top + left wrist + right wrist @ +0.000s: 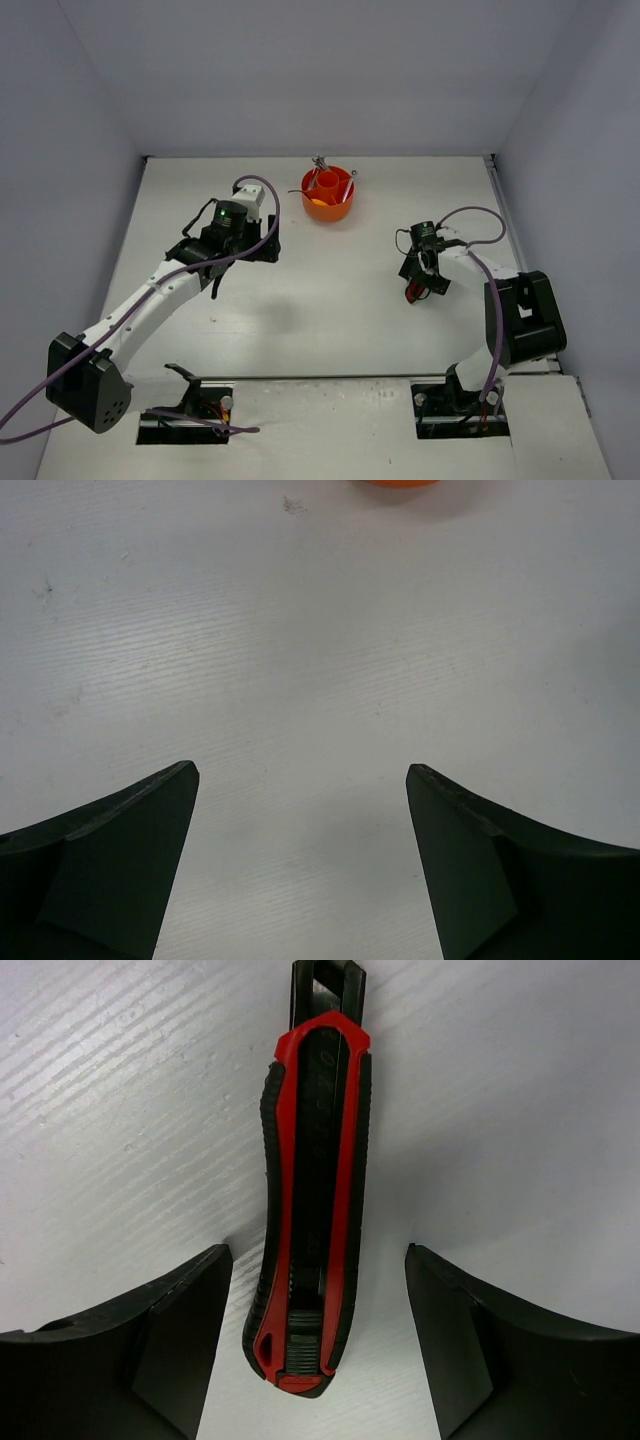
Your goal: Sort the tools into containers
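Largely done: tools [319,163] stand in the orange tub [328,210]; only the red-black utility knife [312,1200] lies loose on the table [520,1110], between the open right jaws, ungripped. Left jaws open, empty.

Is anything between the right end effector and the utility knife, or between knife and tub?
Nothing visible. The utility knife lies between the right end effector's fingers; bare table separates it from the orange tub.
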### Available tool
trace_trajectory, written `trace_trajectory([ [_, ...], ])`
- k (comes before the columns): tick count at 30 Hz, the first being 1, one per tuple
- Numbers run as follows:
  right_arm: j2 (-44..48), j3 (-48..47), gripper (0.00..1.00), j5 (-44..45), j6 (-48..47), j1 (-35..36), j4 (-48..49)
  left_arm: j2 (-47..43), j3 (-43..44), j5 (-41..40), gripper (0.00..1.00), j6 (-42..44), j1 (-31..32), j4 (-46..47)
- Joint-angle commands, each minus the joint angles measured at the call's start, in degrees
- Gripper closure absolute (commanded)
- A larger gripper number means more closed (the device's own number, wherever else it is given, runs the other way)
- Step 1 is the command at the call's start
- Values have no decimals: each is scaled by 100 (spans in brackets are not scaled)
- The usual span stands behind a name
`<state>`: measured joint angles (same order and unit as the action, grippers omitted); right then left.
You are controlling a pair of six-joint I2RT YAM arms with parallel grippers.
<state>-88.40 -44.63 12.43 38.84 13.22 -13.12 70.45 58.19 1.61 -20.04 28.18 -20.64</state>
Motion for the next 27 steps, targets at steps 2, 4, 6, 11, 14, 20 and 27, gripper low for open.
trace_trajectory([
  [2, -2, 110, 37, 94, 104, -138, 181, -29, 307, 169, 18, -112, 54, 298],
  [4, -10, 88, 38, 142, 98, -176, 211, -47, 307, 165, 18, -114, 56, 298],
  [6, -21, 66, 39, 152, 106, -256, 230, -59, 296, 168, 18, -118, 56, 296],
  [11, -141, -61, 40, 137, 2, -416, 301, -75, 281, 242, 18, -174, 55, 298],
  [14, -219, -85, 47, 128, -58, -443, 305, -90, 289, 334, 18, -214, 52, 298],
  [20, -126, -121, 97, 93, -528, -423, 328, -136, 328, 527, 18, -273, 56, 326],
  [27, 692, -706, 100, 107, -1945, 448, 535, -28, 790, 1207, 18, -517, 48, 393],
])
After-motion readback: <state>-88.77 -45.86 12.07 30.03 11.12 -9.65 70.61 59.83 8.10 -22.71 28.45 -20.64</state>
